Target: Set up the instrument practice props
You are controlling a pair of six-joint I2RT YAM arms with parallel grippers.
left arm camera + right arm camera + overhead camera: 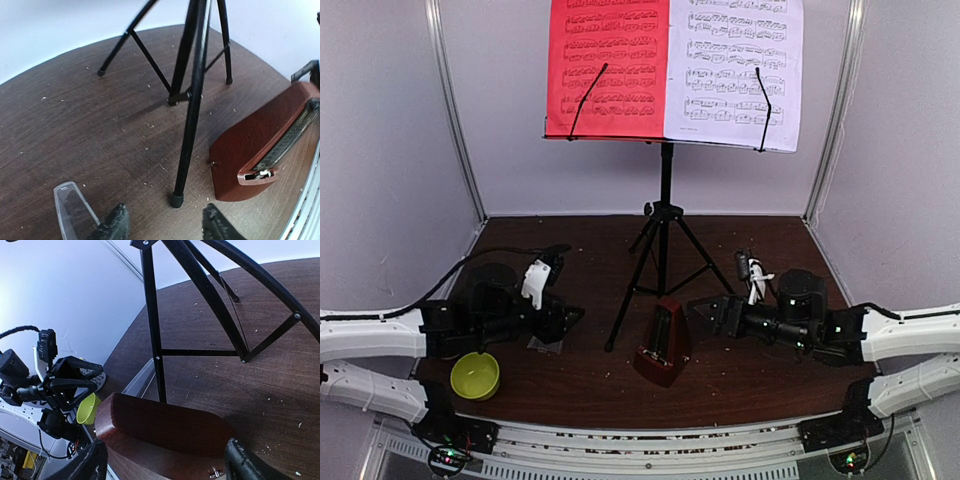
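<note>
Top view, left to right. At lower left a lime-green bowl (475, 375) sits on the dark wooden table (750, 380), just in front of the left arm. The left gripper (565, 322) lies low over the table at left of centre and points toward the middle of the frame. In the left wrist view its fingers (115, 225) stand apart with nothing between them, and one foot of the tripod is planted just ahead of the gap. A clear cover (72, 207) lies flat on the wood at lower left of that view, beside the left-hand finger. At centre stands the black tripod music stand (665, 200), its desk at the top of the frame. The desk carries a red music sheet (610, 60) on the left and a white music sheet (735, 60) on the right, each pinned by a thin black retaining arm. Just right of the near tripod leg, at lower centre, the dark-red pyramid metronome (662, 350) stands upright on the table, uncovered. The right gripper (705, 312) reaches in from the right beside the metronome. In the right wrist view its fingers (92, 460) are spread wide on either side of the metronome's body; whether they press on it cannot be told.
</note>
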